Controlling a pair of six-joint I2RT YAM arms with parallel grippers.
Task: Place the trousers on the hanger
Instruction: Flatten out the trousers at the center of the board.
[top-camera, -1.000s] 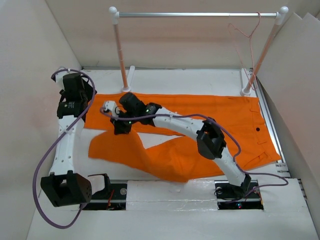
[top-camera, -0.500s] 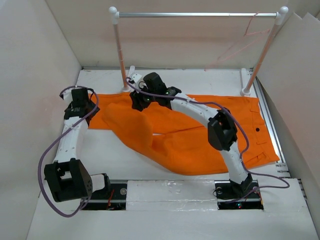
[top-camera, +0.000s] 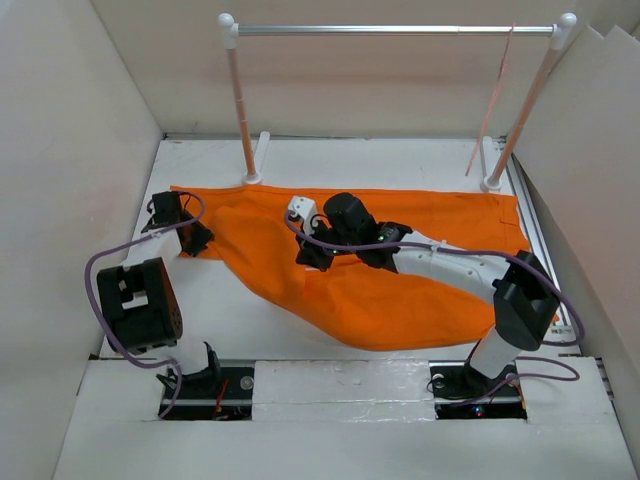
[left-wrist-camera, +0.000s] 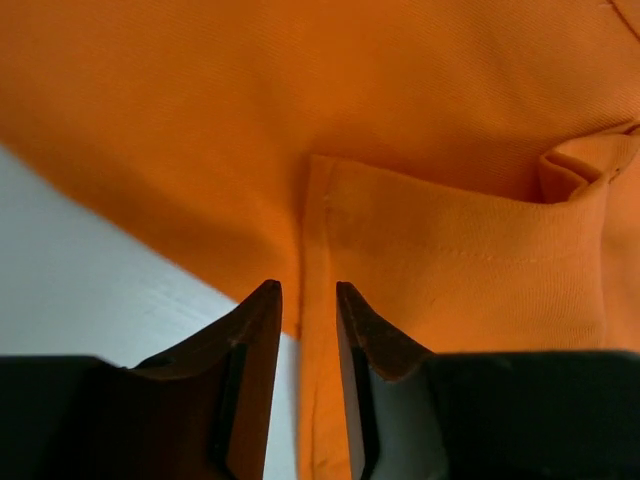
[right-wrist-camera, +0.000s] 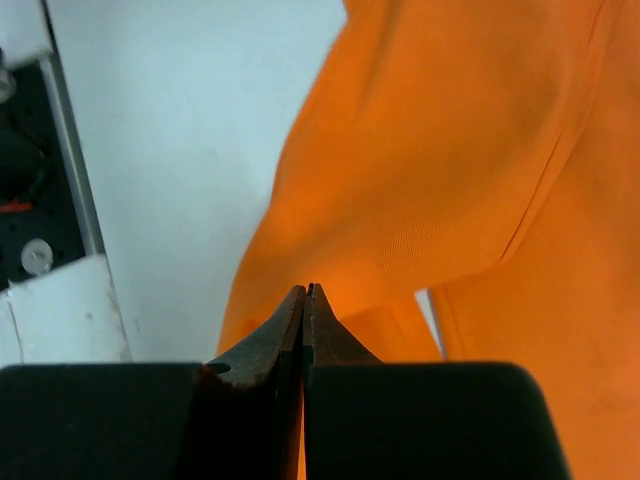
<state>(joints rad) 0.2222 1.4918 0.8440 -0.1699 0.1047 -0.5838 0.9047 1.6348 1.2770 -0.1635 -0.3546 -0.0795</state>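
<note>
my left gripper (left-wrist-camera: 303, 300) sits narrowly apart over a hem of the trousers (top-camera: 440, 300), which lie spread on the tabletop (top-camera: 380, 160). my right gripper (right-wrist-camera: 307, 292) is pressed together above them. the hanger (top-camera: 489, 105) hangs from the rail (top-camera: 400, 30).

Your bright orange soft cloth trousers (top-camera: 268, 255) lie on the white table (top-camera: 400, 160), plain and unpatterned, covering most of its middle. The waist sits toward 3 o'clock and the legs run toward 9 o'clock. The far leg lies straight along the 12 o'clock side. The near leg is doubled over, leaving a slanting folded edge from 9 o'clock down toward 6 o'clock. Your thin pinkish-red wire hanger (top-camera: 490, 105) hangs at 1 o'clock from the right end of the silver rail (top-camera: 390, 30), turned edge-on and slanting.
</note>
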